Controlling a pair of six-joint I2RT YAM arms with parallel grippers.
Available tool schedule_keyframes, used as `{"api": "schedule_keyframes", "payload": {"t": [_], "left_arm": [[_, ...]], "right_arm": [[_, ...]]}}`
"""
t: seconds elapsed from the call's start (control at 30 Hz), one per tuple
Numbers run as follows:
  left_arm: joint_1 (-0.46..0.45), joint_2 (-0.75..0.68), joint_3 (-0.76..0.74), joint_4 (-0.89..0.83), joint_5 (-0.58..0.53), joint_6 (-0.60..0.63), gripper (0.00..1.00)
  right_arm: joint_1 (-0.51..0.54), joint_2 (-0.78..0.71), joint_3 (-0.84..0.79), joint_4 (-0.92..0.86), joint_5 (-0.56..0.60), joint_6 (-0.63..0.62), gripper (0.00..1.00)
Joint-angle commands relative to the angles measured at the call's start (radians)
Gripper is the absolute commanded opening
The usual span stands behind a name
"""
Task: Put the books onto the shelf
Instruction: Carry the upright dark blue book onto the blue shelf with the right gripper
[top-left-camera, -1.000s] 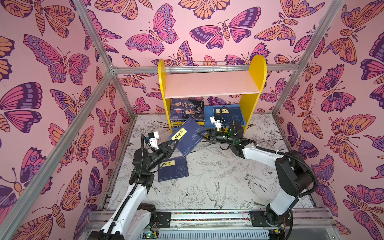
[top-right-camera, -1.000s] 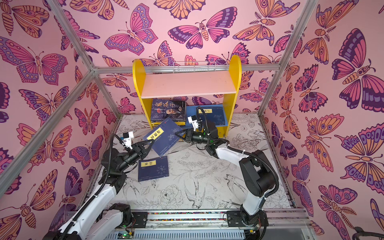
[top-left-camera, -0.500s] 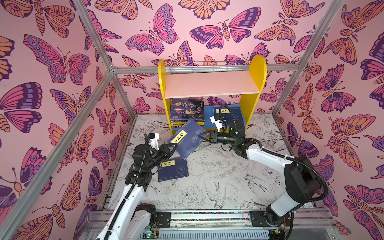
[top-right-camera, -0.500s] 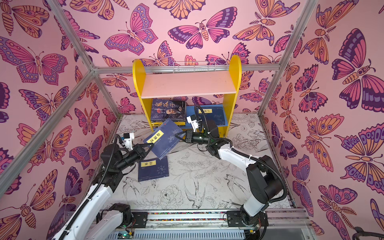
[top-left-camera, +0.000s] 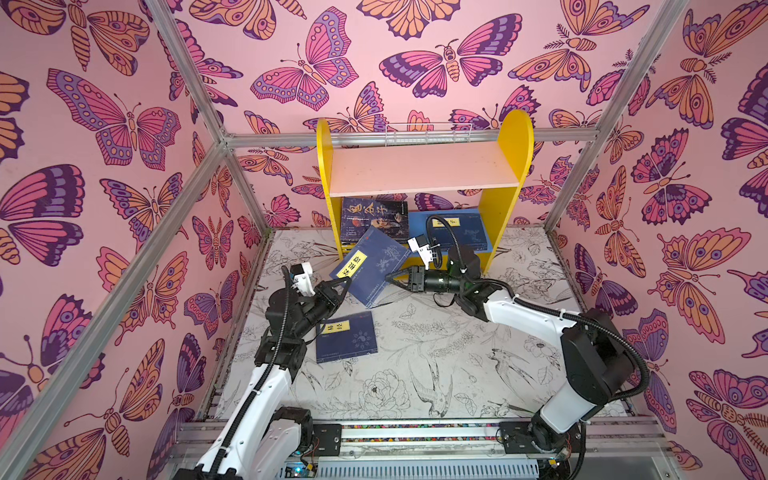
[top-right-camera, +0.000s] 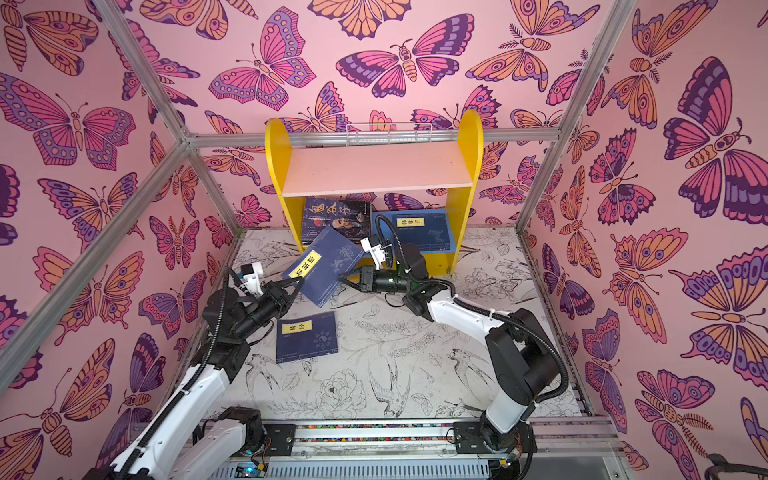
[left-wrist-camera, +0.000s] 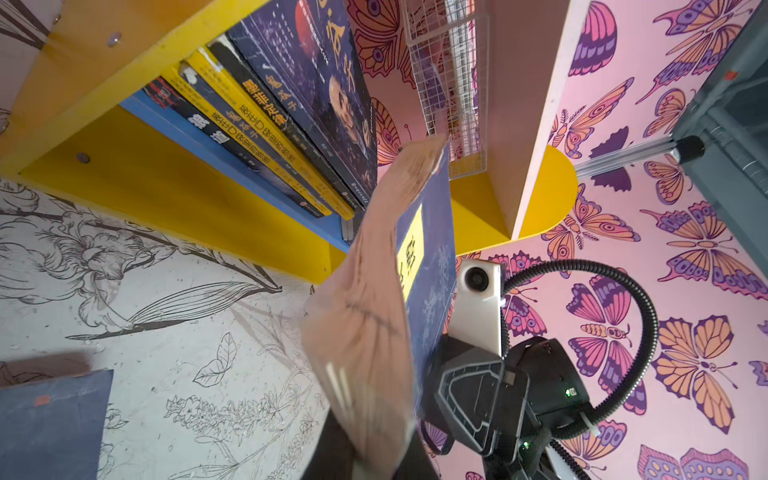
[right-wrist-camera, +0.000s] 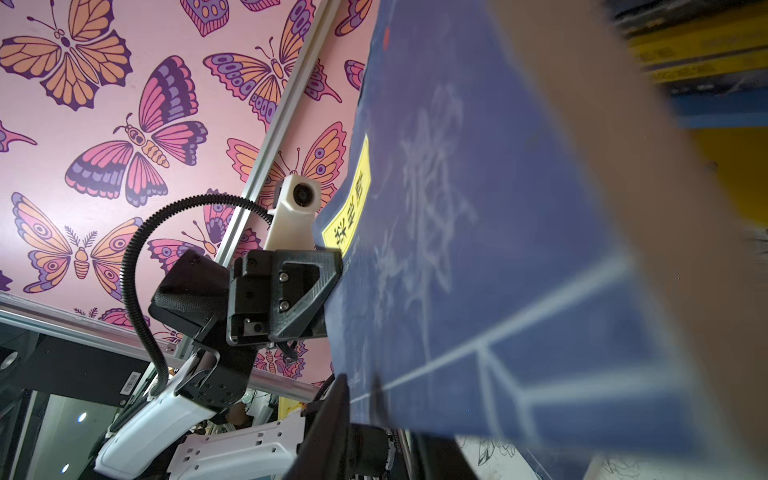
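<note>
Since a second ago, the tilted navy book (top-left-camera: 371, 266) has stayed with the left gripper at its left edge and the right gripper (top-left-camera: 389, 277) at its right edge. The left gripper's jaws are seen clamped on the book's left edge in both top views; in the right wrist view the left gripper (right-wrist-camera: 332, 286) is pressed against the cover beside the yellow label. Whether the right gripper's jaws are parted or closed cannot be told; its tip is seen at the book's right edge. The book is held raised and tilted in front of the shelf (top-left-camera: 505, 195). A second navy book (top-left-camera: 346, 337) is laid flat on the table (top-left-camera: 436, 374). A stack of books (top-left-camera: 374, 218) and another navy book (top-left-camera: 461, 230) are seen on the shelf's blue lower board.
</note>
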Motion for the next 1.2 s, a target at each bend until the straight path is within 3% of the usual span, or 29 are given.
{"api": "schedule_keyframes", "payload": {"t": [0.0,0.3,0.47,0.57,0.6,0.67,0.77,0.93,1.17], "left_arm": [[-0.013,0.014,-0.002,0.119,-0.023,-0.033,0.0],[-0.082,0.014,-0.007,0.121,-0.055,0.0,0.0],[-0.097,0.016,-0.014,0.116,-0.074,0.01,0.0],[-0.098,0.013,-0.003,0.049,-0.104,0.031,0.0],[-0.098,0.01,0.005,0.014,-0.118,0.047,0.05],[-0.097,-0.008,0.028,-0.093,-0.161,0.088,0.19],[-0.097,-0.044,0.059,-0.252,-0.239,0.161,0.27],[-0.096,-0.091,0.069,-0.395,-0.292,0.242,0.27],[-0.096,-0.124,0.045,-0.429,-0.289,0.254,0.27]], "right_arm": [[0.008,-0.001,0.046,0.049,0.017,-0.01,0.23],[0.012,0.04,0.08,0.122,0.047,0.054,0.22],[0.013,0.021,0.065,0.131,0.084,0.051,0.01],[0.005,-0.003,0.043,0.126,0.117,0.045,0.0],[-0.004,-0.011,0.035,0.126,0.121,0.05,0.0],[-0.034,-0.032,0.011,0.155,0.164,0.078,0.0],[-0.111,-0.071,-0.026,0.18,0.2,0.114,0.0],[-0.242,-0.162,-0.086,0.14,0.263,0.104,0.0],[-0.357,-0.174,-0.115,0.084,0.295,0.116,0.0]]}}
